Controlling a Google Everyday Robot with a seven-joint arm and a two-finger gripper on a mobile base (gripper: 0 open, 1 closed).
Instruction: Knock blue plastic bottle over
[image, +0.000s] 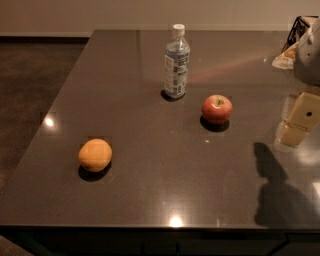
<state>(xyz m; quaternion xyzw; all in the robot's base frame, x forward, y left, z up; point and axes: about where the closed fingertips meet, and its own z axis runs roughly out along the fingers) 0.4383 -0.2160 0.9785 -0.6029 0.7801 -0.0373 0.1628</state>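
Orange (95, 155), round, matte-skinned, sits nearest on dark desk (150, 200), its glossy, stone-like top catching spots of light. Red apple (217, 109) mid-desk, smooth, waxy. Beyond it, toward far edge, blue plastic bottle (177, 62) stands upright: slim, clear, white cap, printed label. Gripper (299, 122), cream-coloured, hangs at right edge, well apart from bottle; fully open. Best approach, by judgement: pass above apple, strike bottle high near cap, where tall, light body should tip easily.
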